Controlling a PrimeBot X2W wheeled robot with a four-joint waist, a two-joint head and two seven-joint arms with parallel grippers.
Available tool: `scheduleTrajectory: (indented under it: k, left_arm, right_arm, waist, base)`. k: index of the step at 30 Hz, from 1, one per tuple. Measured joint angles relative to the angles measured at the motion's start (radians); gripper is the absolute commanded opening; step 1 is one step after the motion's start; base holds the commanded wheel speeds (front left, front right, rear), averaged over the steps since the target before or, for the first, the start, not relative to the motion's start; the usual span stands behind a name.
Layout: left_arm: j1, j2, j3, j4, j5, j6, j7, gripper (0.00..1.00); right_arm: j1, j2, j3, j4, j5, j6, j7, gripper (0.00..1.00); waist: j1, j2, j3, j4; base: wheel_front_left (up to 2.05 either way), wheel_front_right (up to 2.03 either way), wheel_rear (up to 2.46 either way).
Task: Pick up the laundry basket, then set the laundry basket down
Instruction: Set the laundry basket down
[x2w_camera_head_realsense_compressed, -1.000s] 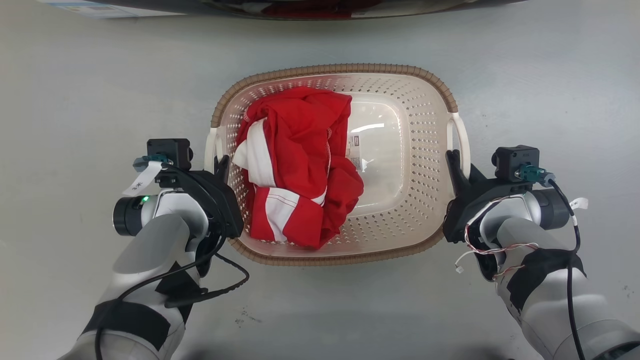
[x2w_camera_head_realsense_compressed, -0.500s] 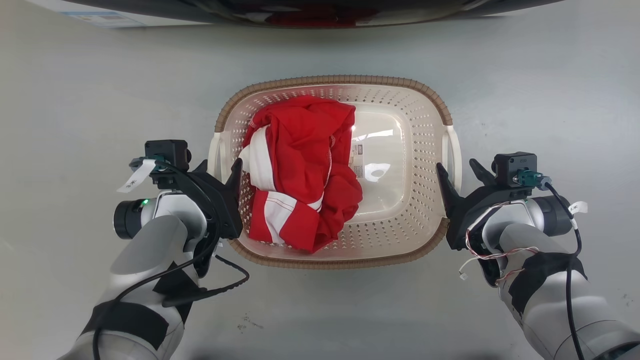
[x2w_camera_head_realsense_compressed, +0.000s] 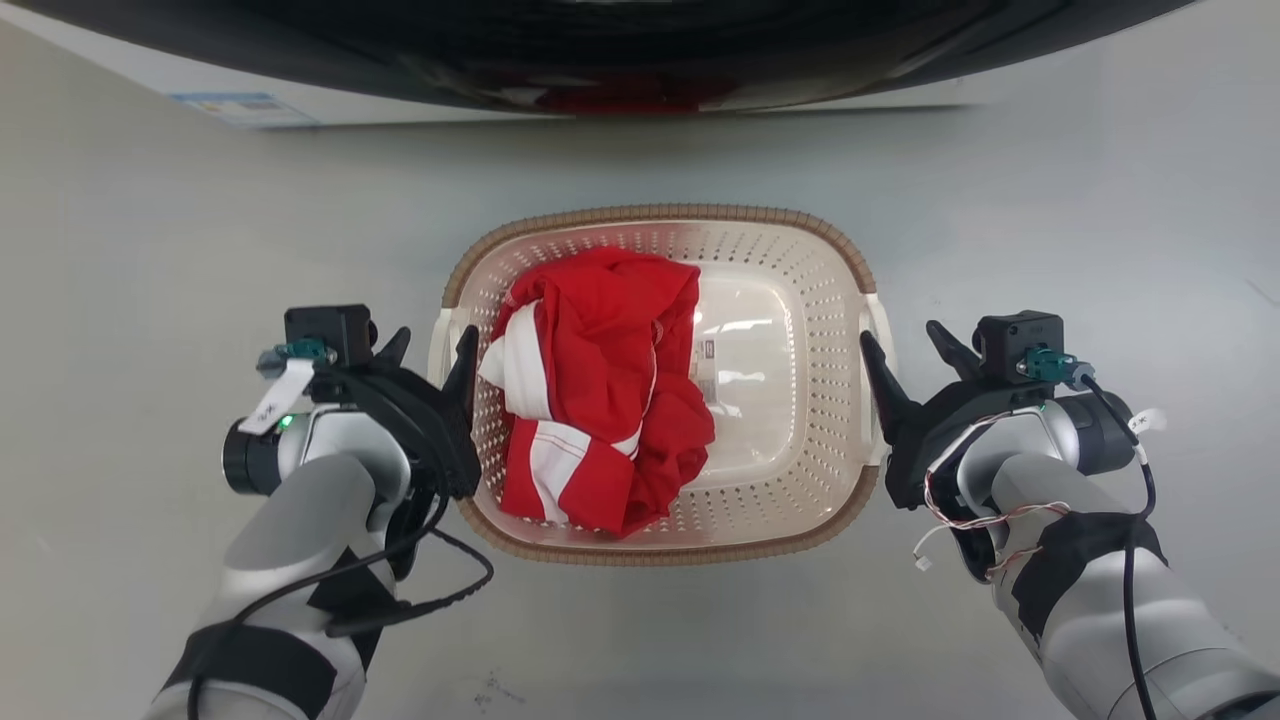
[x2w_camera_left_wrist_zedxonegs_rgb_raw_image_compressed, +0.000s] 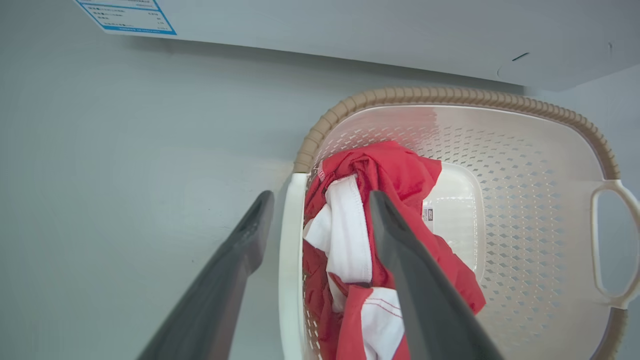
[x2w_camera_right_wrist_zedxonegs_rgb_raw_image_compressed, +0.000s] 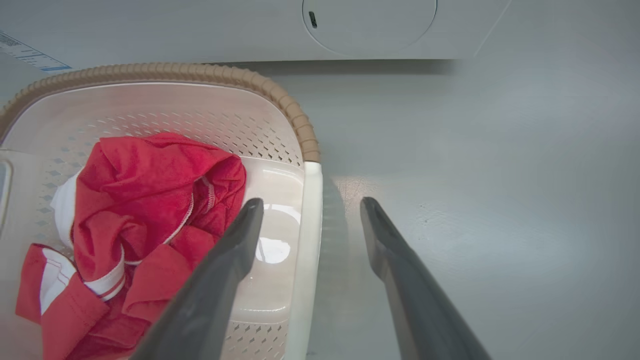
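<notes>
While the left jaws are standing open astride the white left handle (x2w_camera_left_wrist_zedxonegs_rgb_raw_image_compressed: 289, 260) of the small cream-white perforated plastic laundry basket (x2w_camera_head_realsense_compressed: 660, 213) with its brown woven-look rim, one dark finger (x2w_camera_left_wrist_zedxonegs_rgb_raw_image_compressed: 247, 240) is hanging outside the handle and the other is reaching over the basket's inside. The right jaws are gaping likewise around the white right handle (x2w_camera_right_wrist_zedxonegs_rgb_raw_image_compressed: 311, 225), clamping nothing; whether any finger is touching plastic is hard to tell. The basket is sitting flat on the pale grey floor (x2w_camera_head_realsense_compressed: 150, 260) between the two arms, just before a white washer (x2w_camera_left_wrist_zedxonegs_rgb_raw_image_compressed: 350, 35) with a dark round door (x2w_camera_head_realsense_compressed: 640, 40). A crumpled red-and-white garment (x2w_camera_head_realsense_compressed: 600, 400) is lying in its left half, and the left wrist is hiding the rim's near left corner. A small sticker (x2w_camera_head_realsense_compressed: 708, 360) on the basket's bottom and a blue-edged label (x2w_camera_head_realsense_compressed: 245, 103) on the washer are showing print too small to read. The head view's upper edge is cutting the washer off, and something red behind its dark glass is showing only dimly.
</notes>
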Motion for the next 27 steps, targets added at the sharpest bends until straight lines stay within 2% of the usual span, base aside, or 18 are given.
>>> scheduleTrajectory:
  k: [6,13,22,27]
  left_arm:
    - [0.042,0.013,-0.024,-0.011,0.037,0.000,-0.058,1.00]
    - [0.094,0.030,-0.033,-0.042,0.052,-0.004,-0.076,1.00]
    - [0.180,0.056,-0.037,-0.145,0.094,0.003,-0.076,1.00]
    - [0.241,0.072,-0.020,-0.240,0.117,0.035,-0.076,1.00]
  right_arm:
    - [0.056,0.001,-0.011,-0.033,0.000,0.001,-0.001,1.00]
    - [0.121,-0.002,-0.045,-0.103,0.001,-0.002,-0.001,1.00]
    - [0.239,-0.024,-0.099,-0.223,0.000,-0.034,-0.001,1.00]
    - [0.306,-0.041,-0.127,-0.302,-0.008,-0.055,-0.001,1.00]
  waist:
    - [0.0000,-0.0001,-0.070,-0.009]
    - [-0.0001,-0.0001,-0.151,-0.017]
    - [-0.0002,-0.0001,-0.277,-0.026]
    - [-0.0002,-0.0002,-0.346,-0.027]
  base:
    - [0.00,0.00,0.00]
    - [0.00,0.00,0.00]
    - [0.00,0.00,0.00]
    - [0.00,0.00,0.00]
